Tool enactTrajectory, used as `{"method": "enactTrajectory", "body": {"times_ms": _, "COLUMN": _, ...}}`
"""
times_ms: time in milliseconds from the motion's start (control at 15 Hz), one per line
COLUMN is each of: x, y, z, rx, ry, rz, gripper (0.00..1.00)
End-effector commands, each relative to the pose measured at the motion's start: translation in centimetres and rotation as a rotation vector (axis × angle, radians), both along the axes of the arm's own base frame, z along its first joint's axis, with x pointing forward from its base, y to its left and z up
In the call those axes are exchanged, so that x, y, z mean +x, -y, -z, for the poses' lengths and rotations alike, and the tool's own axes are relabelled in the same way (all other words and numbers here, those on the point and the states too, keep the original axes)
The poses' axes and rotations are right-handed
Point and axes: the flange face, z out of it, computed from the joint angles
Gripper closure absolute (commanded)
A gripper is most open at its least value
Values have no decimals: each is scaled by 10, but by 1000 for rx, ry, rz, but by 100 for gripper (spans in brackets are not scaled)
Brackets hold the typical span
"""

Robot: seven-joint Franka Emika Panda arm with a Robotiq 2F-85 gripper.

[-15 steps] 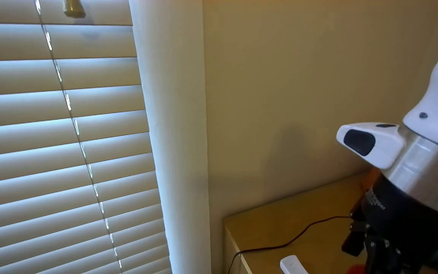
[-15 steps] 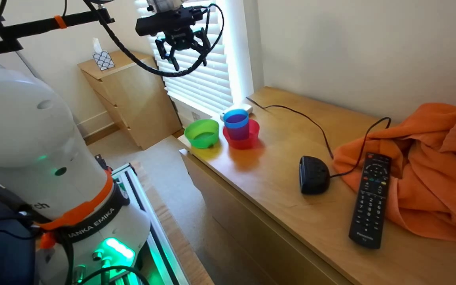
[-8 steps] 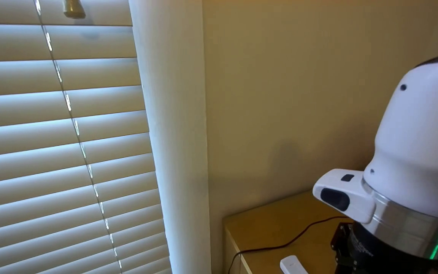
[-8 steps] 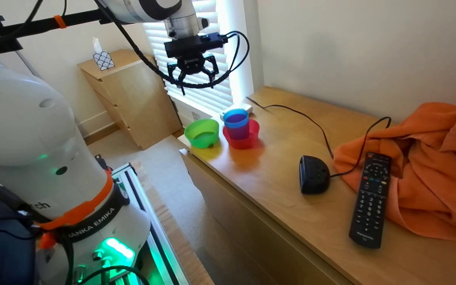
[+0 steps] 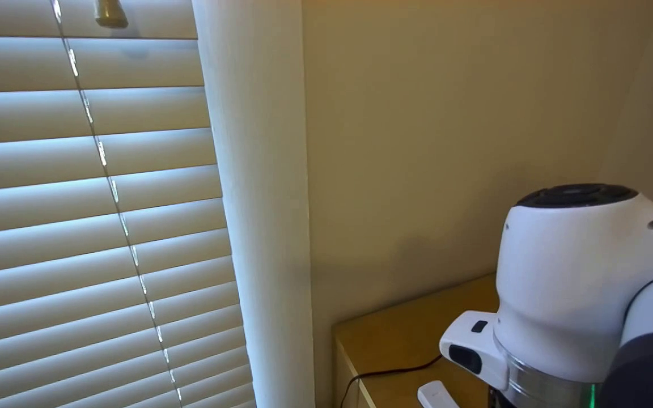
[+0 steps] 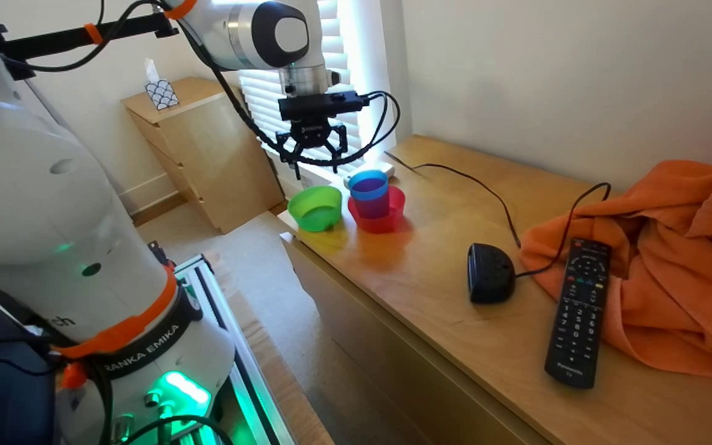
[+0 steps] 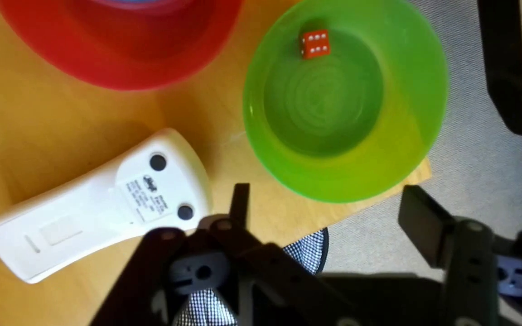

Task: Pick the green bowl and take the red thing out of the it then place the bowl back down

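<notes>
The gripper (image 7: 329,213) was held near one end of the wooden dresser (image 6: 430,204), above its top, with the two fingers well parted. In the wrist view the dresser's edge was seen slanting through the gap between them and ending at a corner just ahead of the right-hand finger; past that edge, grey carpet (image 7: 487,172) was shown, with part of a checked mesh item (image 7: 308,249) visible through the same gap. Straight ahead of the fingertips, and apart from them, the green bowl (image 7: 324,108) was set upright close to the edge. Its rim was seen crossing the edge line; whether the edge was overhung could not be told. To the left of the gripper a white labelled device (image 7: 98,208) was laid, with a strip of wood left between it and the green bowl.

Inside the green bowl a red die (image 7: 315,44) with white pips was contained, placed on the floor at the side farthest from the gripper. Farther ahead and to the left, a red bowl (image 7: 120,50) was located just beside the green one, and a blue cup (image 6: 369,193) was stood in it. Well beyond both bowls, a black device (image 6: 491,275), a Panasonic TV remote (image 6: 578,315) and an orange cloth (image 6: 671,266) were set along the dresser.
</notes>
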Motion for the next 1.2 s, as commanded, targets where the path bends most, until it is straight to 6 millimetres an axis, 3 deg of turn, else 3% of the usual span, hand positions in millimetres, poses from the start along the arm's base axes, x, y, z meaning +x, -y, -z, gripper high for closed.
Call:
{"method": "enactTrajectory", "body": {"times_ms": 0, "x": -6, "y": -10, "z": 19, "rx": -47, "ry": -36, "rz": 5, "gripper": 41}}
{"method": "enactTrajectory", "body": {"times_ms": 200, "x": -12, "y": -8, "z": 29, "rx": -63, "ry": -42, "rz": 10, "gripper": 50}}
{"method": "enactTrajectory", "body": {"times_ms": 467, "x": -8, "y": -2, "z": 33, "rx": -74, "ry": -42, "rz": 15, "gripper": 40}}
{"method": "enactTrajectory", "body": {"times_ms": 600, "x": -7, "y": -1, "z": 28, "rx": -82, "ry": -39, "rz": 17, "gripper": 41}}
{"method": "enactTrajectory", "body": {"times_ms": 933, "x": -22, "y": -8, "z": -5, "rx": -92, "ry": 20, "rz": 17, "gripper": 13}}
{"method": "enactTrajectory", "body": {"times_ms": 1067, "x": -24, "y": -11, "z": -10, "rx": -104, "ry": 30, "rz": -34, "gripper": 7}}
{"method": "enactTrajectory", "body": {"times_ms": 1133, "x": -22, "y": -9, "z": -9, "rx": -107, "ry": 12, "rz": -62, "gripper": 10}}
